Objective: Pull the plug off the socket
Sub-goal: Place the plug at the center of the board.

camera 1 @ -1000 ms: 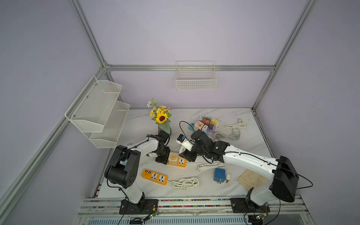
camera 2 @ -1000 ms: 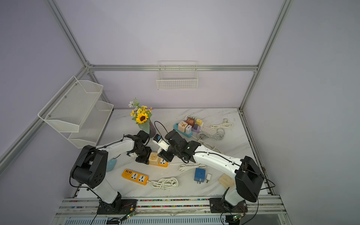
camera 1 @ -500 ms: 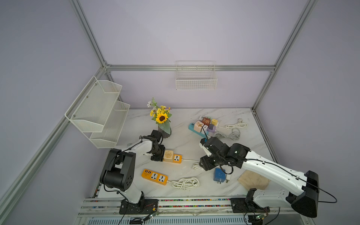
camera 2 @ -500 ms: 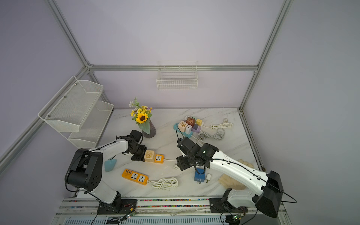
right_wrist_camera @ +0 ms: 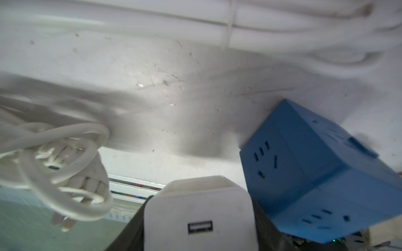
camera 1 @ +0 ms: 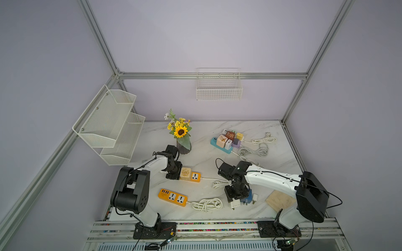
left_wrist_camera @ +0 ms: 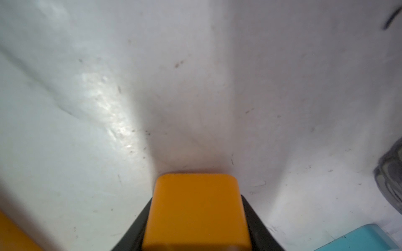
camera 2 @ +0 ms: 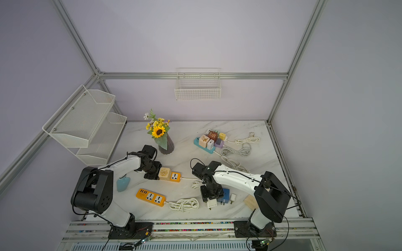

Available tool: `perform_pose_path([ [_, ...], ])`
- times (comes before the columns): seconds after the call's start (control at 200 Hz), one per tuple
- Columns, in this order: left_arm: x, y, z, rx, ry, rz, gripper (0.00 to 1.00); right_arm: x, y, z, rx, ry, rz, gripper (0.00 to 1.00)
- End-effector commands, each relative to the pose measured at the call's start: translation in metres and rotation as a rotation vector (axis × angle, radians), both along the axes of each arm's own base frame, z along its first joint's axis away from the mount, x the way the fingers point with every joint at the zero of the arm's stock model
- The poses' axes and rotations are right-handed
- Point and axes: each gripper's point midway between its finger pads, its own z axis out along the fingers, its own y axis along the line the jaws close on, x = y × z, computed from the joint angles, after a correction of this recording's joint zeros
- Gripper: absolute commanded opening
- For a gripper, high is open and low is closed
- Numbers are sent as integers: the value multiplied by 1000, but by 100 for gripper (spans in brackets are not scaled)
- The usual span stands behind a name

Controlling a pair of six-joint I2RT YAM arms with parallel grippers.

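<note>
The orange socket strip point(camera 1: 195, 176) point(camera 2: 175, 176) lies at the table's middle left, and a cream plug point(camera 1: 185, 173) point(camera 2: 164, 173) sits in it. My left gripper point(camera 1: 174, 172) point(camera 2: 153, 172) is shut on the strip's end, seen in the left wrist view as an orange block point(left_wrist_camera: 195, 213) between the black fingers point(left_wrist_camera: 141, 217). My right gripper point(camera 1: 236, 196) point(camera 2: 210, 196) point(right_wrist_camera: 199, 200) is low at the front right. It is shut on a white USB plug point(camera 1: 235, 203) point(camera 2: 211, 203) point(right_wrist_camera: 199, 217), free of any socket, beside a blue cube socket point(camera 1: 248, 194) point(right_wrist_camera: 315, 173).
A second orange strip point(camera 1: 173, 197) with a coiled white cable point(camera 1: 206, 204) lies near the front. A sunflower vase point(camera 1: 183, 146) stands behind the left arm. A teal strip with several plugs point(camera 1: 227, 141) is at the back right. A wooden block point(camera 1: 280, 201) and a small white plug point(camera 1: 254, 198) are at the front right.
My right arm has carried the white plug from above the orange strip to the front right and lowered it beside the blue cube. The left gripper and strip shifted slightly left.
</note>
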Motion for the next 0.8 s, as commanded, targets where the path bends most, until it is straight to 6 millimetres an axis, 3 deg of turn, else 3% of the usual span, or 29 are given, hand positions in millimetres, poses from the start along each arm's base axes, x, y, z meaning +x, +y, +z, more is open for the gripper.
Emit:
perform_pose_path([
  [0.0, -18, 29, -10, 141, 58, -19, 0, 6, -8, 6, -46, -8, -40, 25],
  [0.475, -16, 26, -7, 126, 54, -28, 0, 22, -27, -13, -144, -50, -82, 28],
  [0.795, -16, 25, -5, 124, 54, -26, 0, 27, -28, -23, -161, -59, -77, 50],
])
